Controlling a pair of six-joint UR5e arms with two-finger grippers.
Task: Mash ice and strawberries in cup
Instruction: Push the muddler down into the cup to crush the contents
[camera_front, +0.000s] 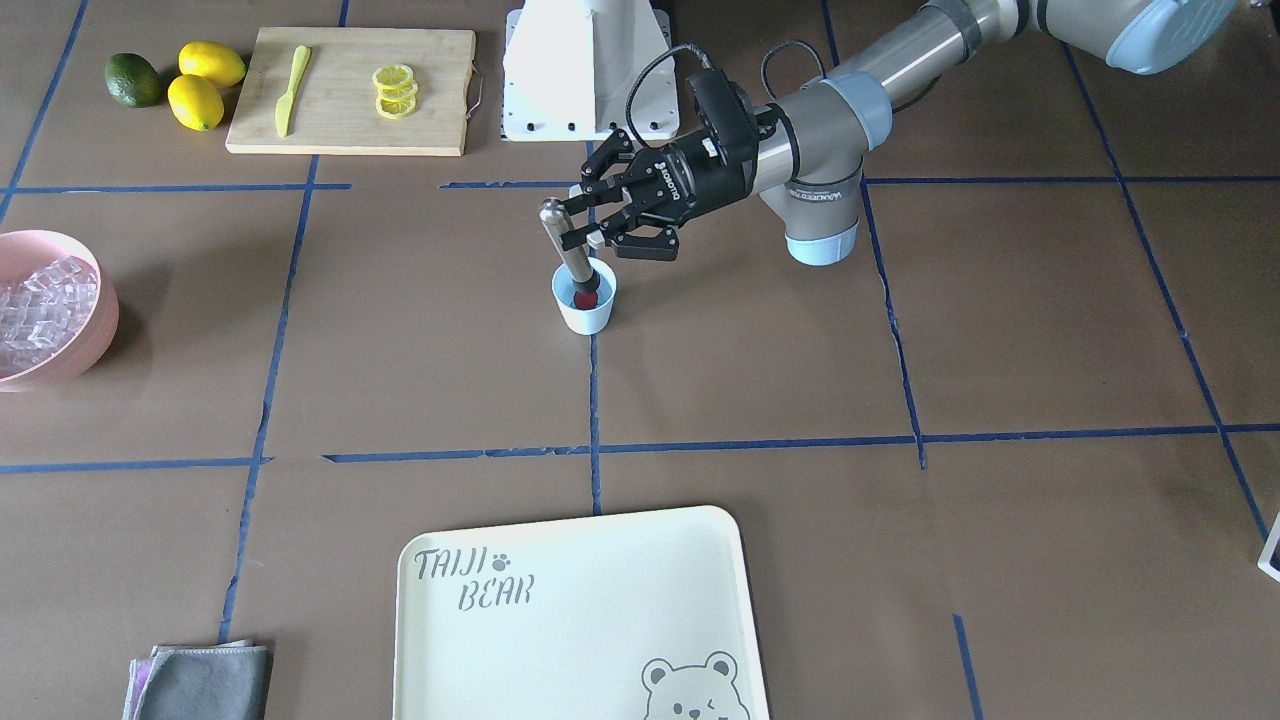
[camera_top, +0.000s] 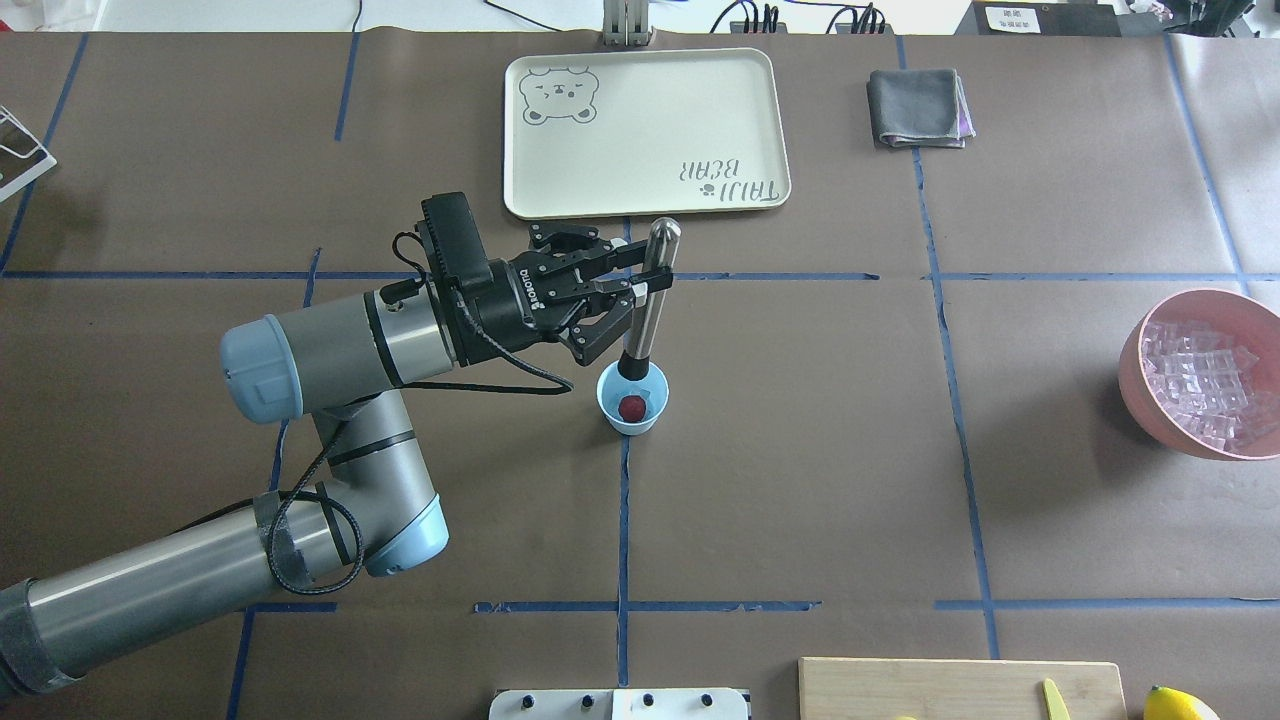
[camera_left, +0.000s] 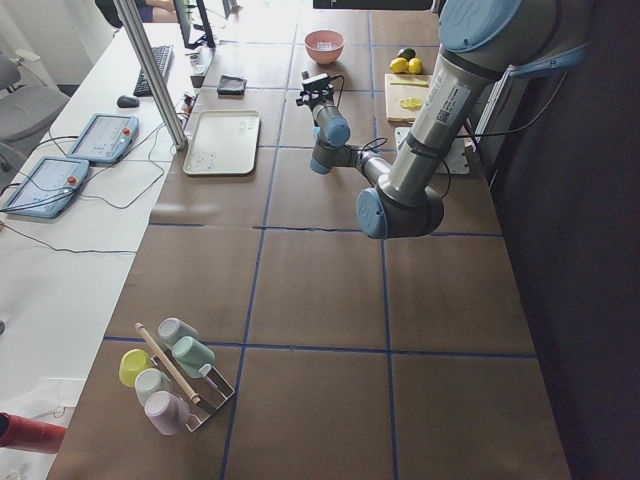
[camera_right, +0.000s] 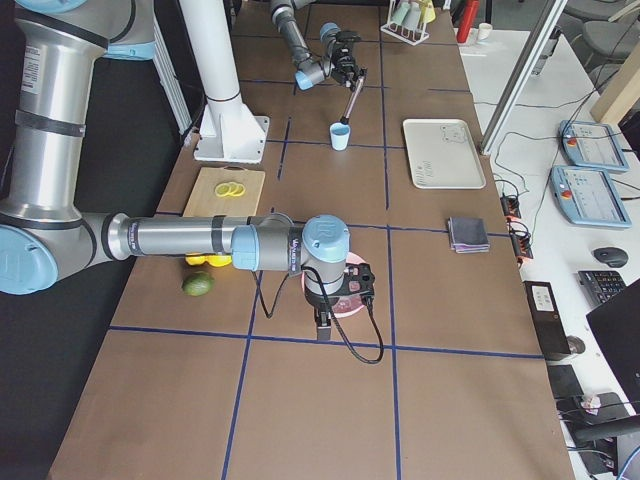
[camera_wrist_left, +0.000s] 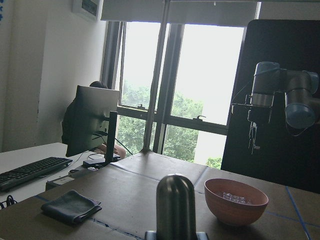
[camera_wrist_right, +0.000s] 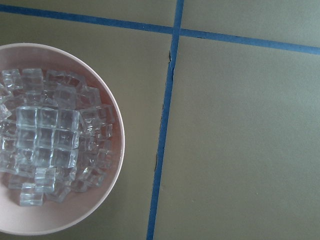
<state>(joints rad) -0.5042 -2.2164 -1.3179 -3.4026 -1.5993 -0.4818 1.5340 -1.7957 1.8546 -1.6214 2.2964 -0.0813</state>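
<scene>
Tray (camera_front: 600, 620) nearest, 6 o'clock of cup (camera_front: 590, 318). Left gripper (camera_front: 592, 232) level, clamped on muddler (camera_front: 553, 222), tip in cup by strawberry (camera_front: 581, 298). Ice (camera_front: 40, 310) in pink bowl (camera_front: 105, 320), 9 o'clock, well apart. Right gripper (camera_right: 325, 322) over bowl, wide open.

Cup (camera_front: 585, 318): small, white, light-blue inside, upright near table centre. Strawberry (camera_top: 631, 407): one dark-red piece, whole, inside cup. Ice (camera_wrist_right: 45, 140): clear cubes heaped in pink bowl (camera_wrist_right: 100, 210), well apart from cup.
</scene>
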